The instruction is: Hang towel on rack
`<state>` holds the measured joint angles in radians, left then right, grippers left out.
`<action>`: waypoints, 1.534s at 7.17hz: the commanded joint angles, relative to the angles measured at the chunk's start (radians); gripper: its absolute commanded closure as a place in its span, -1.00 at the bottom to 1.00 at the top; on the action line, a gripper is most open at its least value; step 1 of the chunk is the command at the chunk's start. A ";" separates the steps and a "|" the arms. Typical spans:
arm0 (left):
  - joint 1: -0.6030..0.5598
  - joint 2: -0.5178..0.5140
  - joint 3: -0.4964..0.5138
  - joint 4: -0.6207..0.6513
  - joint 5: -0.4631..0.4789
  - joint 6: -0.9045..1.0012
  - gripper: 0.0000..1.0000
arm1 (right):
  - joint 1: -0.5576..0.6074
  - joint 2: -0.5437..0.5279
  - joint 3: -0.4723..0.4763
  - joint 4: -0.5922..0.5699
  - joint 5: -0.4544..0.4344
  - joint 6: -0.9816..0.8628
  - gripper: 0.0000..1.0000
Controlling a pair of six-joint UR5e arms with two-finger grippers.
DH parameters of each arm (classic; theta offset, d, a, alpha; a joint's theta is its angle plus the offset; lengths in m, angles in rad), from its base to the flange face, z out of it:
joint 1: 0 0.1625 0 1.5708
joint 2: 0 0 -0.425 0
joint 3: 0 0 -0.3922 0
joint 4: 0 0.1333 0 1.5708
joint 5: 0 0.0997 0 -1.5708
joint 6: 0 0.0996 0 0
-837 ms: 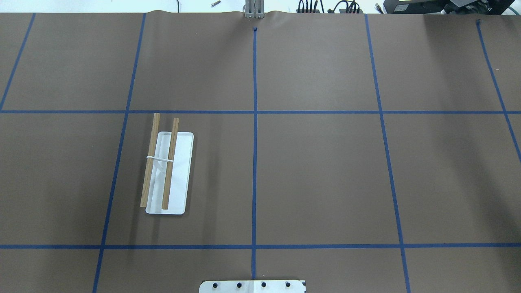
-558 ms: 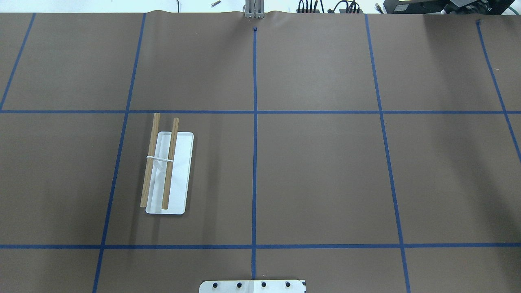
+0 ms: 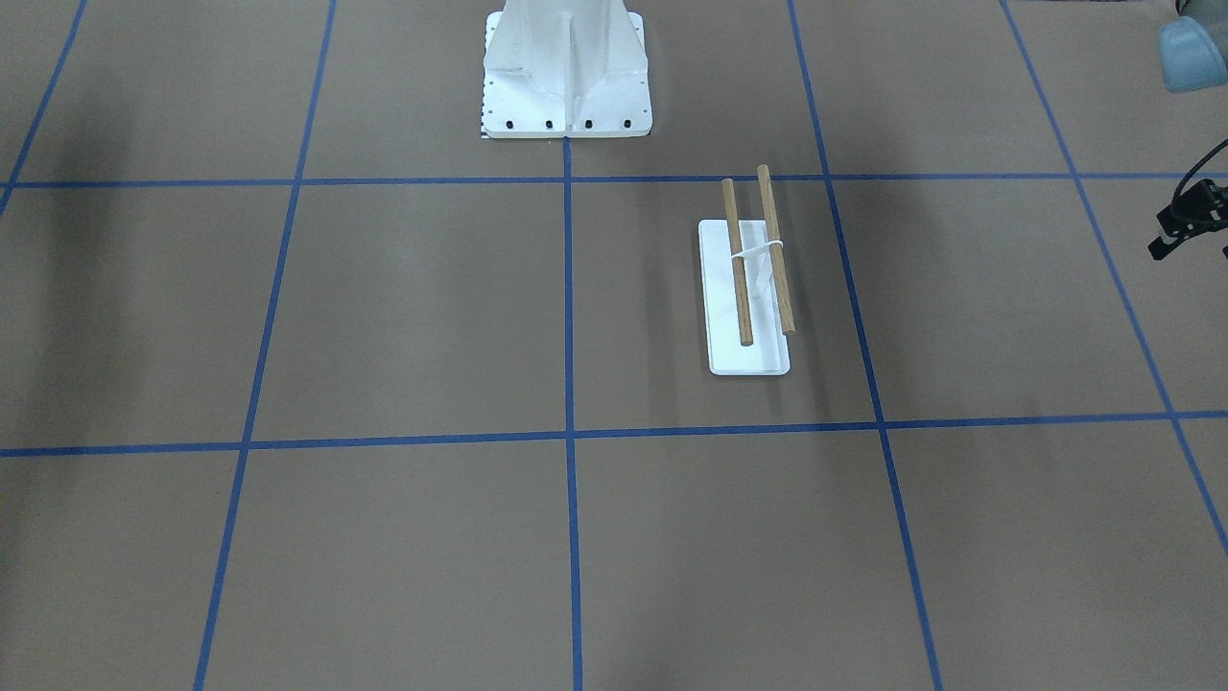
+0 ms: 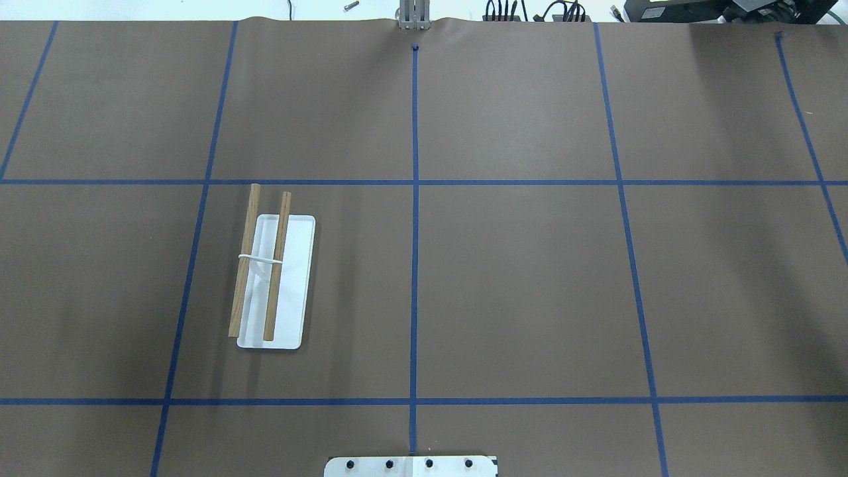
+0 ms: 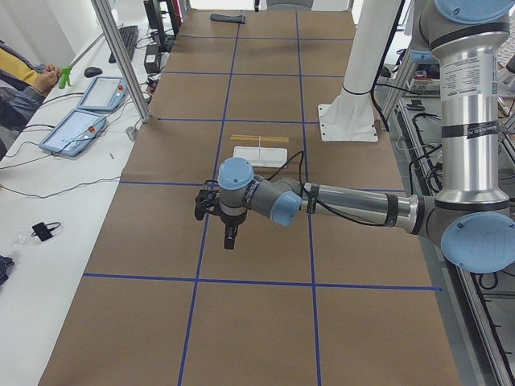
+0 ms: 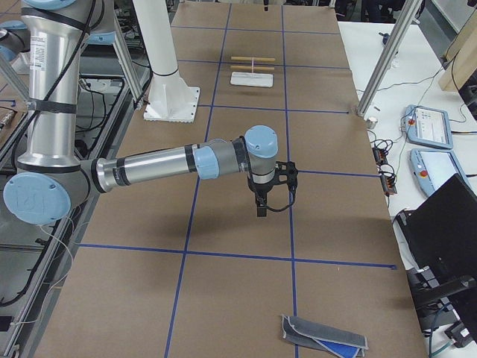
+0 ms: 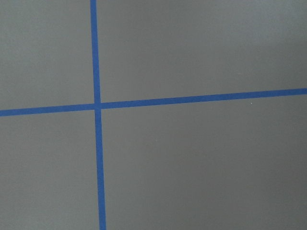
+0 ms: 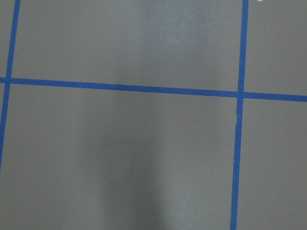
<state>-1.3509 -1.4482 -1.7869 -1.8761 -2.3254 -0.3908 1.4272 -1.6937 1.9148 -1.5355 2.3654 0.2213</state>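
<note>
The rack point(image 4: 271, 278) stands on the table's left half, with a white base and two wooden dowels; it also shows in the front view point(image 3: 748, 288) and both side views point(image 5: 260, 145) point(image 6: 253, 68). The dark grey towel point(image 6: 324, 337) lies flat at the table's right end, and shows far away in the left side view point(image 5: 228, 17). My left gripper point(image 5: 229, 240) hangs over bare paper, well short of the rack. My right gripper point(image 6: 259, 210) hangs over bare paper between rack and towel. Both are open. Both wrist views show only paper and tape.
The large white bolted pedestal point(image 3: 566, 77) stands at the robot's edge of the table. Blue tape lines grid the brown paper. Aluminium posts point(image 5: 121, 56) point(image 6: 380, 67) and control tablets point(image 5: 80, 121) stand along the operators' side.
</note>
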 commanded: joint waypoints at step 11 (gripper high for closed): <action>-0.001 0.003 -0.019 -0.012 -0.022 -0.019 -0.97 | -0.108 0.067 -0.070 -0.001 -0.091 -0.188 -0.91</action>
<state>-1.3528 -1.4399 -1.8134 -1.8884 -2.3504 -0.4092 1.3300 -1.6582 1.9151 -1.5347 2.3070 0.1497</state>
